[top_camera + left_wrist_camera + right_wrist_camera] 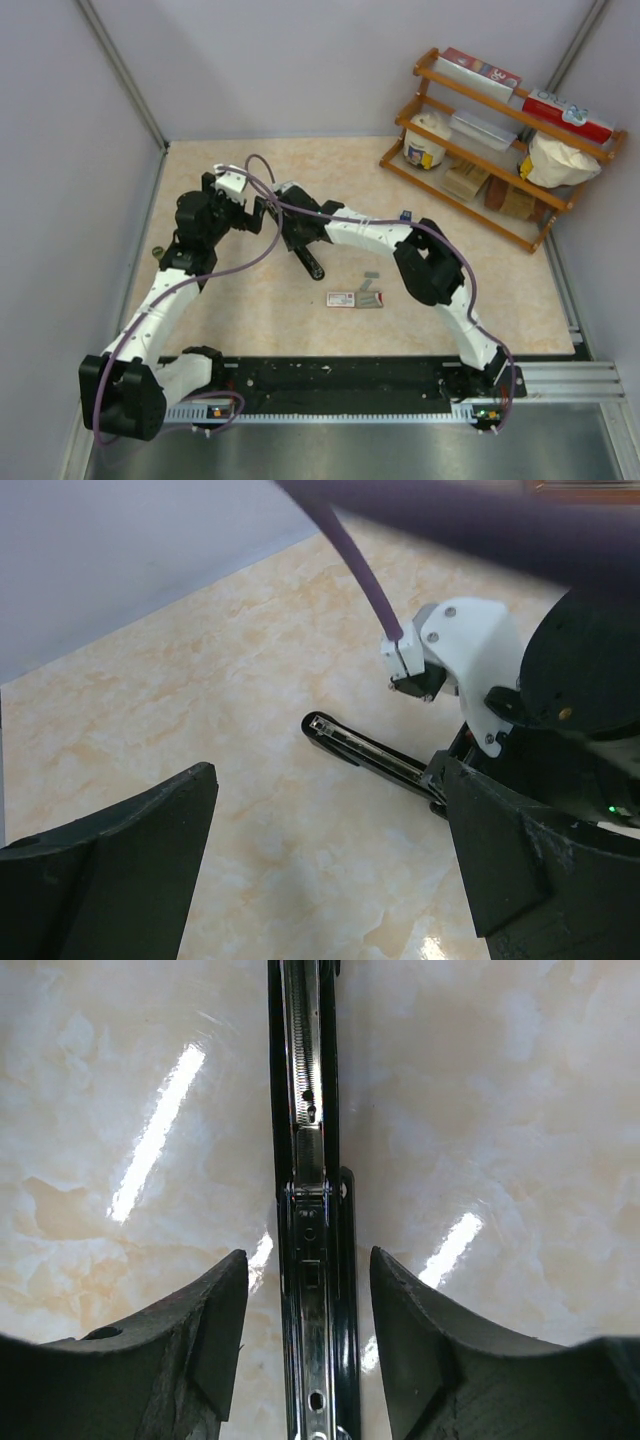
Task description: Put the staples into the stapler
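Note:
The black stapler lies flat on the marble table with its metal channel facing up. My right gripper hangs over its middle. In the right wrist view the stapler runs between the fingers of the right gripper, which is open with a gap on each side. My left gripper is open and empty just left of it; its wrist view shows the stapler's tip ahead. The white staple box and grey staple strips lie right of the stapler.
A wooden shelf rack with boxes, a tub and a bag stands at the back right. Grey walls enclose the table on the left and back. The right arm's wrist is close to the left gripper.

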`<state>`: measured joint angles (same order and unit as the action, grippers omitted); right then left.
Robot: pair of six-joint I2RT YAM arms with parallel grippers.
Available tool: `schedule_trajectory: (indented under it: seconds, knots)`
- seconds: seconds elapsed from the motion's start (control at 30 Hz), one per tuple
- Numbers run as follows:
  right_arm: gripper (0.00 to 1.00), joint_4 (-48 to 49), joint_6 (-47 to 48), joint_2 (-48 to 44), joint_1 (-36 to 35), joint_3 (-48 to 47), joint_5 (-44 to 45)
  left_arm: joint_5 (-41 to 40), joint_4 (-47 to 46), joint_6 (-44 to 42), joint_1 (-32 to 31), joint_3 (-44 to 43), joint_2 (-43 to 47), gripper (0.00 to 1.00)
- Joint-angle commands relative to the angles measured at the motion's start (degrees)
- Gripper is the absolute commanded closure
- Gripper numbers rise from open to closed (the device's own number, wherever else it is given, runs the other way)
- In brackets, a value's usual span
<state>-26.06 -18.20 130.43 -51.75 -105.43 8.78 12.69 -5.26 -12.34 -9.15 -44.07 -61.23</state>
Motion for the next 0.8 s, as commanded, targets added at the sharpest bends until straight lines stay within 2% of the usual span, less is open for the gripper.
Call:
schedule_trajectory:
  seconds: [0.0, 0.27, 0.37, 0.47, 0.6, 0.77]
  knots:
    - [0.48, 0.31, 2.28, -10.36, 1.64, -0.22, -0.34, 2.51, -5.55, 0.56, 0.18, 2.06, 2.17, 0.01]
    - [0.48, -0.21, 16.77, -24.33, 12.0, 9.78, -3.33, 10.51, -1.26, -4.27, -0.08, -1.01, 0.07, 0.01]
    - [0.48, -1.88, 20.74, -29.08, 16.23, 16.11, -1.05, 11.48, -0.55, -5.94, -0.61, -2.42, -1.43, 0.01]
    - [0.48, -1.97, 19.61, -33.47, 20.88, 24.19, 1.51, 11.04, -1.16, -6.12, -0.96, -3.12, -2.4, 0.01]
    - [0.51, -3.11, 14.42, -34.9, 27.82, 30.36, -2.08, 11.57, -2.56, -6.12, -1.31, -3.3, -2.84, 0.01]
    - [0.55, -3.29, 12.93, -34.81, 29.77, 33.09, -5.61, 11.13, -2.66, -5.68, -2.8, -4.0, -3.81, 0.01]
